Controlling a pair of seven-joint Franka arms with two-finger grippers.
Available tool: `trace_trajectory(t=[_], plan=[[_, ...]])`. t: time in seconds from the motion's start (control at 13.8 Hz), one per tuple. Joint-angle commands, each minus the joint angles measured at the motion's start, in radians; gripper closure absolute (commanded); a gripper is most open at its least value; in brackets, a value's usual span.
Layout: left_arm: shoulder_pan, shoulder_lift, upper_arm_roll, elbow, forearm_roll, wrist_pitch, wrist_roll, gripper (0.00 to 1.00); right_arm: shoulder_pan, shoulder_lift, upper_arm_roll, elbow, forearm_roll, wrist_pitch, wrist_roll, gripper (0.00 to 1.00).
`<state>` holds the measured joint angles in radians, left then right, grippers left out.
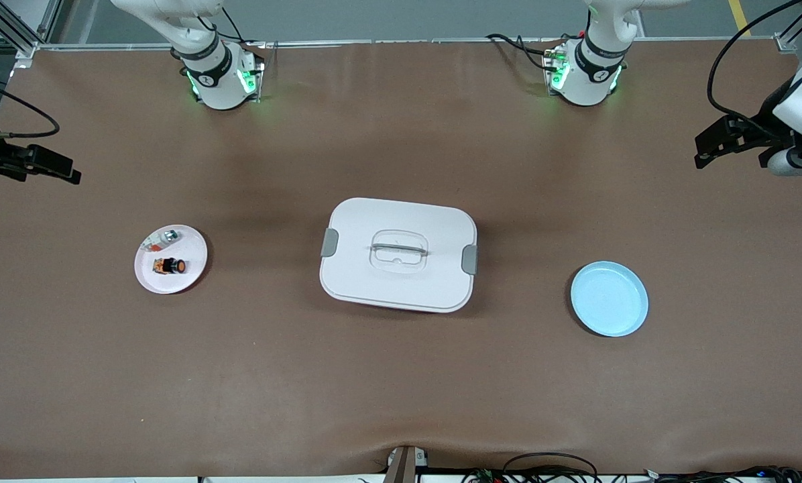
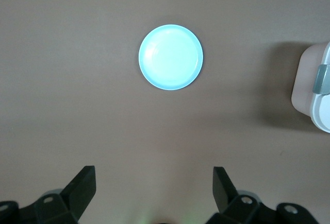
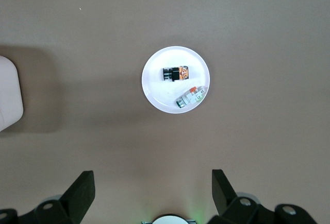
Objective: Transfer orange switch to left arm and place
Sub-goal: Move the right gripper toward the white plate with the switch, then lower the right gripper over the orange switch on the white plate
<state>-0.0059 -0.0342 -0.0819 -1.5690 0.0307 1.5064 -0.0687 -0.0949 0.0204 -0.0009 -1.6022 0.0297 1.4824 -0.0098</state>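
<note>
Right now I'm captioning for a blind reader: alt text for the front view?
A white box sits mid-table between a pink plate holding the orange switch and an empty blue plate. Both arms wait at the table's ends.

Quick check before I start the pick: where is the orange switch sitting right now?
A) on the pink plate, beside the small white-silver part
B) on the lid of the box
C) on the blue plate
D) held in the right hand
A: the orange switch lies on the pink plate next to the white-silver part; the blue plate holds nothing, and both hands are open in the air.
</note>
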Motion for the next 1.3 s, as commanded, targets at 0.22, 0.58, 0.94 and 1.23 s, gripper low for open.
trace_trajectory(t=[0.22,0.58,0.94,1.23], plan=[[-0.011,0.034,-0.021,0.029,-0.008,-0.026,0.006,0.0,-0.02,0.111,0.007,0.04,-0.022,-0.005,-0.01,0.0],[-0.014,0.057,-0.048,0.052,-0.005,-0.02,0.003,0.0,0.009,0.116,0.015,-0.011,-0.034,0.015,0.007,0.0],[-0.013,0.111,-0.048,0.087,-0.002,-0.014,0.003,0.0,-0.002,0.118,0.012,-0.059,-0.027,0.068,0.011,0.0],[0.003,0.135,-0.045,0.133,-0.003,0.029,0.003,0.0,-0.005,0.104,0.012,-0.151,-0.017,0.13,0.008,0.0]])
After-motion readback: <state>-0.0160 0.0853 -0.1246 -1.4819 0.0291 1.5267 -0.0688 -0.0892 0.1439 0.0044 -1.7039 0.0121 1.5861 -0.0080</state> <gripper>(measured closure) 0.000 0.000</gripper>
